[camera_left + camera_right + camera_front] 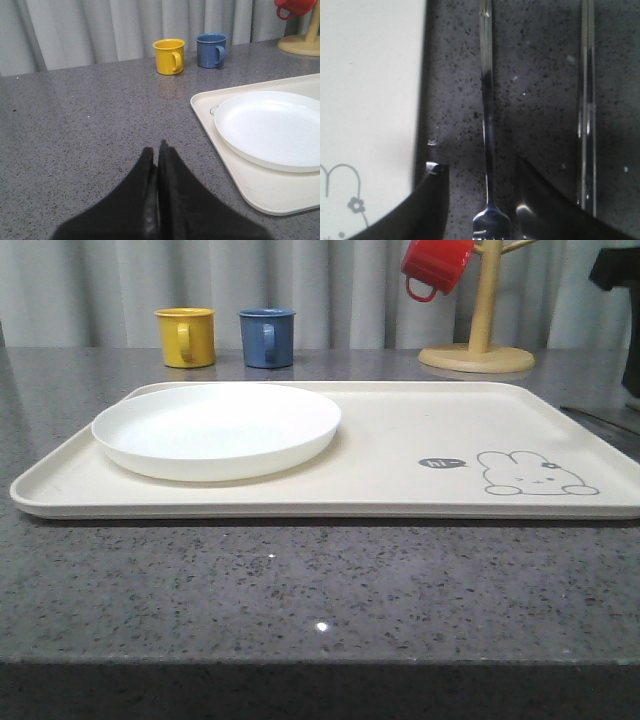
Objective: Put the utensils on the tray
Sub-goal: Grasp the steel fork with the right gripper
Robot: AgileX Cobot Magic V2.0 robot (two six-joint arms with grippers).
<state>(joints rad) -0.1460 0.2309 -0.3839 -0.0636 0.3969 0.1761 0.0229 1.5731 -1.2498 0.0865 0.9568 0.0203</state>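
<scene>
The cream tray (400, 455) with a grey rabbit drawing lies on the counter, and the round white plate (216, 428) rests on its left half. In the right wrist view a shiny metal fork (487, 130) lies on the speckled counter beside the tray's edge (395, 100). My right gripper (481, 172) is open, its fingers either side of the fork near its head. The flat metal chopsticks (586, 110) lie parallel to the fork, outside the far finger. My left gripper (156, 150) is shut and empty over bare counter, apart from the tray's corner (220, 145).
A yellow mug (186, 336) and a blue mug (267, 337) stand behind the tray. At the back right stands a wooden mug tree (478, 340) with a red mug (434, 264) hung on it. Grey curtains close off the back.
</scene>
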